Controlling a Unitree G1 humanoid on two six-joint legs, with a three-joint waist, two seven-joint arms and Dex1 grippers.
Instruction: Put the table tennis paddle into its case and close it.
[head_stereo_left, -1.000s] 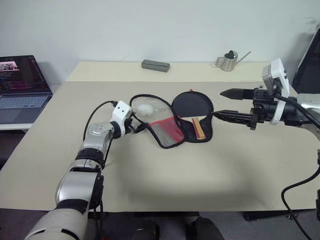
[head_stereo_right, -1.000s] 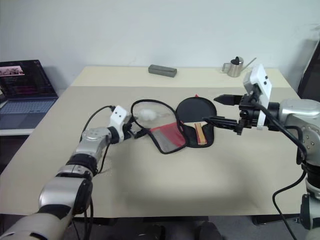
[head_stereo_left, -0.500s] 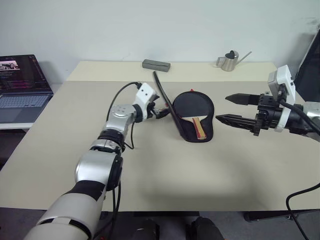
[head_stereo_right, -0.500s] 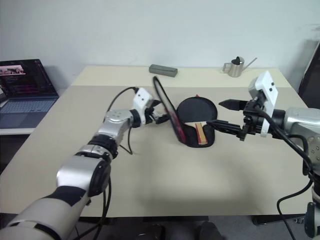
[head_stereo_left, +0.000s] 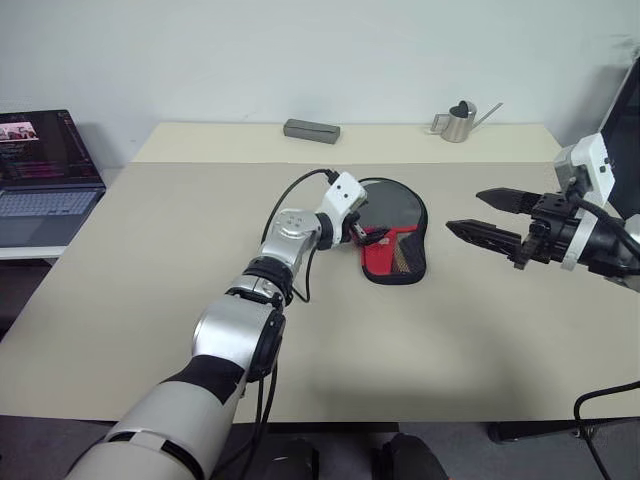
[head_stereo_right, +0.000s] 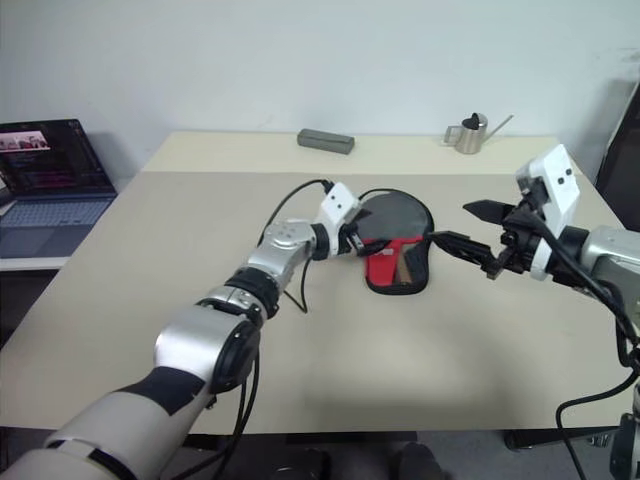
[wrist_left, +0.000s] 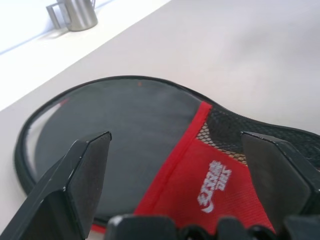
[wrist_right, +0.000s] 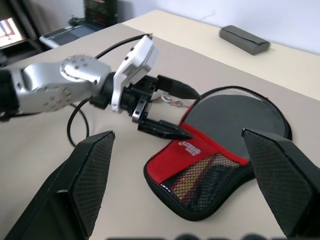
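**Flap folded over, zip not yet run**

Case (head_stereo_left: 391, 231) is now lying folded shut on the table (head_stereo_left: 150, 280), its red panel and mesh pocket facing up; a second ago the flap was spread open toward the laptop side, and half a second ago it was standing on edge. The table tennis paddle (wrist_right: 200, 176) is sitting inside the case, its striped handle showing faintly through the mesh. That puts the insertion behind us, I judge, with the closing of the edge as the remaining work.

Left gripper (head_stereo_left: 368, 230) is hovering at the case's near-left edge with its fingers spread wide and holding nothing, one finger over the black face, the other over the mesh. Right gripper (head_stereo_left: 480, 214) is waiting well apart on the case's other side, also spread wide and empty.

Around the case the table is lying bare but for a white charm on a metal chain by the left gripper; the grey box (head_stereo_left: 311, 130) and the metal can (head_stereo_left: 457, 122) are standing far behind it, near the back edge.
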